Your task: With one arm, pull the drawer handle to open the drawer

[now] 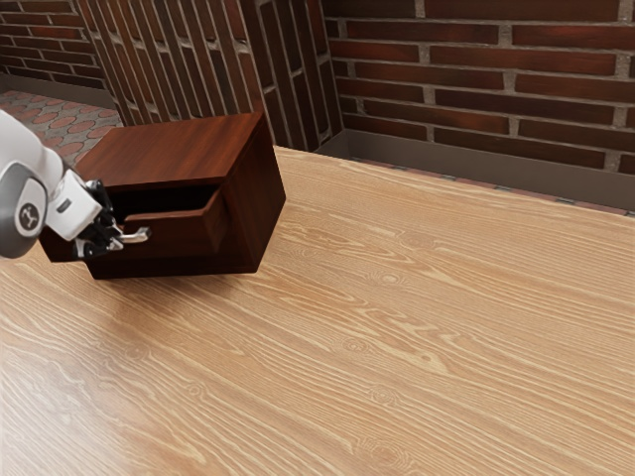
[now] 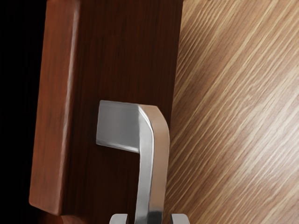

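The step in hand is the pull itself, and we judge it partly done; the dark wooden cabinet (image 1: 193, 149) sits at the desk's (image 1: 417, 327) far corner on the exterior view's left, and its drawer (image 1: 179, 236) stands out a little from the cabinet's face, with a dark slot open above the drawer front; the drawer handle (image 1: 137, 235), a bent metal bar, juts from that front toward the desk's near edge, and the arm (image 1: 30, 198) reaches it from the exterior view's left; the jaws stand one on each side of the bar and, as far as we can read them, are clamped on the drawer handle (image 2: 150, 154) near its outer end; in the wrist view the bar rises from the drawer front (image 2: 117, 60) and bends over the hand, with the desk's pale grain (image 2: 238, 116) beside it and the shadowed opening on the far side of the front panel; the next move, in our judgement, calls for a straight draw along the drawer's own line of travel, away from the cabinet, with the grip held firm and the hand kept level; a pull off that line could bind the drawer in its runners or drag the whole cabinet across the desk, since nothing visible pins it down; a loose grip could let the smooth bar slip out.
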Available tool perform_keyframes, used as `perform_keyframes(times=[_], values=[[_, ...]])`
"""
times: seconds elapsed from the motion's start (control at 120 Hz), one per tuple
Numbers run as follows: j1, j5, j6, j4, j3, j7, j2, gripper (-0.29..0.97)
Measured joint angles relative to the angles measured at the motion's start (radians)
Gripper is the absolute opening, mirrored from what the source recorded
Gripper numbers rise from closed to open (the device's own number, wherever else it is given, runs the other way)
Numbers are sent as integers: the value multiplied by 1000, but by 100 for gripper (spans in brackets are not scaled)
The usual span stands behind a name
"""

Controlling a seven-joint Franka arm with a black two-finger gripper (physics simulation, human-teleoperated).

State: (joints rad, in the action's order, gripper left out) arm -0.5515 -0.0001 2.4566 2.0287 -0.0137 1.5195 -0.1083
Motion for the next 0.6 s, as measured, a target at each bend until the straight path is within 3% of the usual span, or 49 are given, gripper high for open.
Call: perform_keyframes(times=[0.6], values=[[2, 0, -12, 97, -11, 4, -103, 1]])
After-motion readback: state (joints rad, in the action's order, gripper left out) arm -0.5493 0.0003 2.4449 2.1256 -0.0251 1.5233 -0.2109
